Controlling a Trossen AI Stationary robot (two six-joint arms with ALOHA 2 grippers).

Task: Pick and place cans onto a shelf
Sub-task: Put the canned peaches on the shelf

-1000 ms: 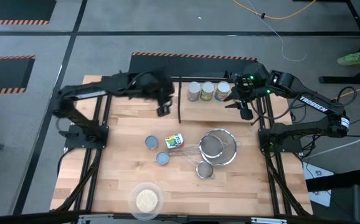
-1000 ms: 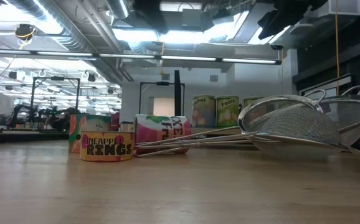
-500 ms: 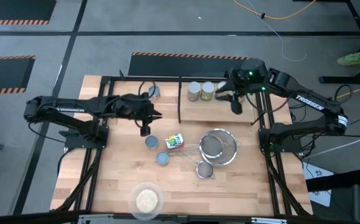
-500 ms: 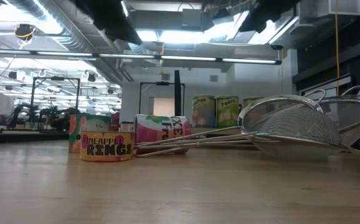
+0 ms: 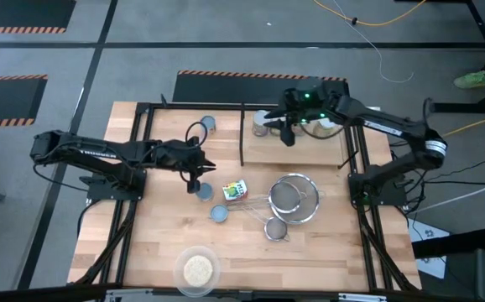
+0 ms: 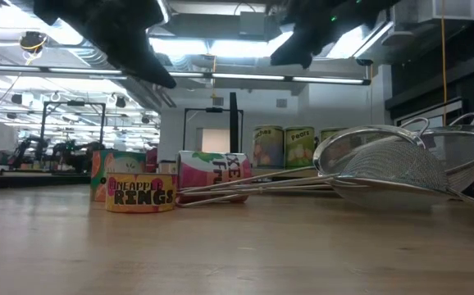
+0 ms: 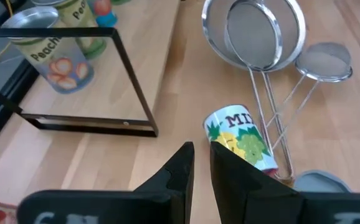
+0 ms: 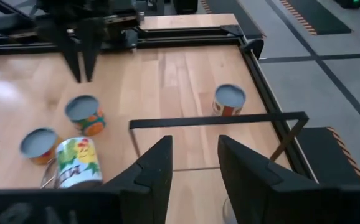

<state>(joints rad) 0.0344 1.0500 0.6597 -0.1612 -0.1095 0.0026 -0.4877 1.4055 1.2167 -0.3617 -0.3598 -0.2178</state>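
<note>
short can [image 6: 139, 193]: "RINGS" | shelf can [image 7: 54, 56]: "Peach" | lying can [image 7: 243, 144]: "MI"

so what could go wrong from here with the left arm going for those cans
The left gripper hangs with its fingers nearly shut well above a short can; if it descends that way, it may hit the lid rather than straddle it. The tipped can lies against the strainer handles, so a nudge could roll it or drag the strainers. The right gripper hovers open over the shelf close to the cans there.
</note>
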